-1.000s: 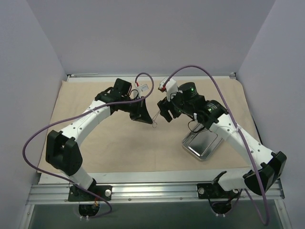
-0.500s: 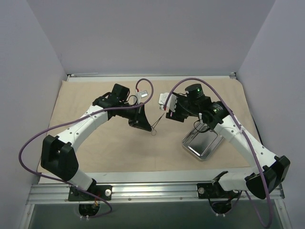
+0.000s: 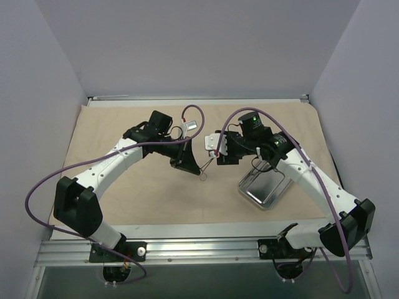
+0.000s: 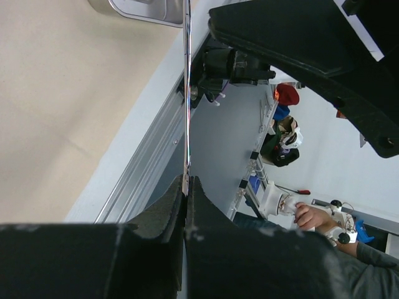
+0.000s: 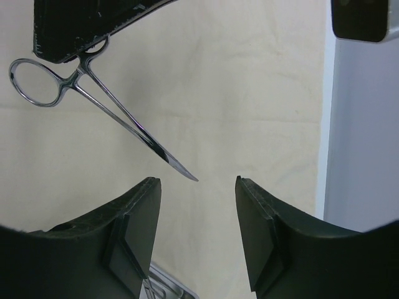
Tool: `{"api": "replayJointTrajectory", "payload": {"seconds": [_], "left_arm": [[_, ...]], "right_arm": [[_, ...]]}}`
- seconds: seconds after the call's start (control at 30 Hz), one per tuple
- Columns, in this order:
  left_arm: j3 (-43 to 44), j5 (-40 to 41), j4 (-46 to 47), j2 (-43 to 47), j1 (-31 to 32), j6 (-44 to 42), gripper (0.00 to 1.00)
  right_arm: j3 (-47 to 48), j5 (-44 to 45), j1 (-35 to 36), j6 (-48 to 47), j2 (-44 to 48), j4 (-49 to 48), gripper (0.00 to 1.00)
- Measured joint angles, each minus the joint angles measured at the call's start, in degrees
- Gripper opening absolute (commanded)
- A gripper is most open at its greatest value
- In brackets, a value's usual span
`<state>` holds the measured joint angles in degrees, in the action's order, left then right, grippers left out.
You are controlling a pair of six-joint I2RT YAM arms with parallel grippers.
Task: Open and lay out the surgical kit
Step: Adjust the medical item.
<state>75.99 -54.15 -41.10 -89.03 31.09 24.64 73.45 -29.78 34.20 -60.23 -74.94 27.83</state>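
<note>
Bench (image 3: 206,250): metal rail along the near edge, both arm bases bolted to it.
Cloth (image 3: 143,199): tan, spread flat. It covers the bench from left edge to right edge and back to the far edge. Faint creases show in the right wrist view (image 5: 249,93).
Left arm (image 3: 118,163): rises from the near-left corner and bends toward the middle of the bench.
Right arm (image 3: 312,184): rises from the near-right corner, passes over the tray and reaches toward the middle.
Tray (image 3: 265,190): shiny steel, rectangular, lying on the cloth toward the near-right corner. The right arm partly hides it, and contents cannot be made out.
Left pincer (image 3: 190,163): over the middle of the bench, above the cloth. The fingers are pressed together on the clamp, with the thin steel running out between them in the left wrist view (image 4: 186,184).
Right pincer (image 3: 221,156): just right of the left pincer and facing it. The fingers are spread apart with nothing between the pads (image 5: 196,182).
Clamp (image 3: 203,174): thin, scissor-like, with ring handles, held clear of the cloth. The grip is near the rings, and one ring shows free beside the left fingers (image 5: 118,106). The curved tip points at the gap of the right pincer, with no contact seen.
</note>
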Motion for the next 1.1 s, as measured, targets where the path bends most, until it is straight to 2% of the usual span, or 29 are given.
{"api": "replayJointTrajectory", "payload": {"seconds": [0.4,0.6,0.97,1.03,1.1], "left_arm": [[1.2,-1.9,-0.6,0.0,0.6,-1.0,0.02],[1.2,-2.3,-0.6,0.0,0.8,-1.4,0.02],[1.2,-2.3,-0.6,0.0,0.9,-1.4,0.02],[1.2,-2.3,-0.6,-0.1,0.9,-1.4,0.02],[1.2,-2.5,-0.6,-0.3,0.9,-1.4,0.02]], "right_arm": [[-1.7,-2.4,1.2,-3.0,-1.4,-0.2,0.50],[-1.7,-2.4,2.3,-3.5,-2.8,-0.3,0.41],[-1.7,-2.1,2.7,-4.0,-3.2,0.2,0.43],[-1.7,-2.1,3.1,-4.0,-3.2,0.7,0.42],[-1.7,-2.1,3.5,-4.1,-3.2,1.0,0.34]]}}
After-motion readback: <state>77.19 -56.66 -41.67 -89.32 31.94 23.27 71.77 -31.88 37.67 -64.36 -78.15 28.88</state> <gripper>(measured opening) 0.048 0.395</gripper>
